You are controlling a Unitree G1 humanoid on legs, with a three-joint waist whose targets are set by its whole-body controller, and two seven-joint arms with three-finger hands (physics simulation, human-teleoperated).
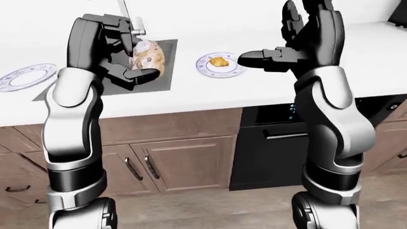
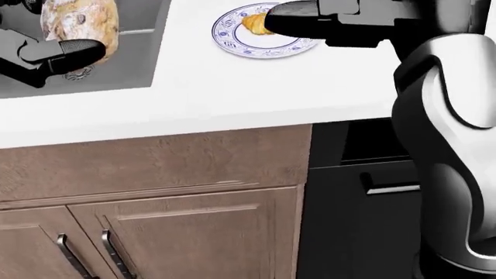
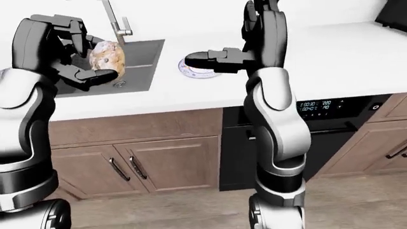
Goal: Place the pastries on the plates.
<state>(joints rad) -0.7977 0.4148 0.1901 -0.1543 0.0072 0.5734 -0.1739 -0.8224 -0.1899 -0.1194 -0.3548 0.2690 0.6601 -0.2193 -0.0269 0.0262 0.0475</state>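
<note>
A long white counter (image 1: 210, 90) runs over wood cabinets (image 1: 172, 157) and a black oven (image 3: 318, 138), with a grey sink (image 2: 116, 64) sunk into it. Both arms are raised high. The left hand (image 1: 124, 52) is held up over the sink, its dark fingers (image 2: 62, 51) curled round a pale, speckled bun (image 1: 148, 57) (gripped, not resting on anything). The right hand (image 1: 305, 38) is empty, fingers spread and pointing up, thumb stuck out sideways across the blue-rimmed plate (image 1: 219, 64) in the head view.

That plate already carries a croissant (image 1: 219, 61), so by the look of it half the job is done. A second, bare plate (image 1: 26, 77) sits at the left edge of the left-eye view, well apart from the first, beyond the sink. What seems left: carry the bun there and set it down.
</note>
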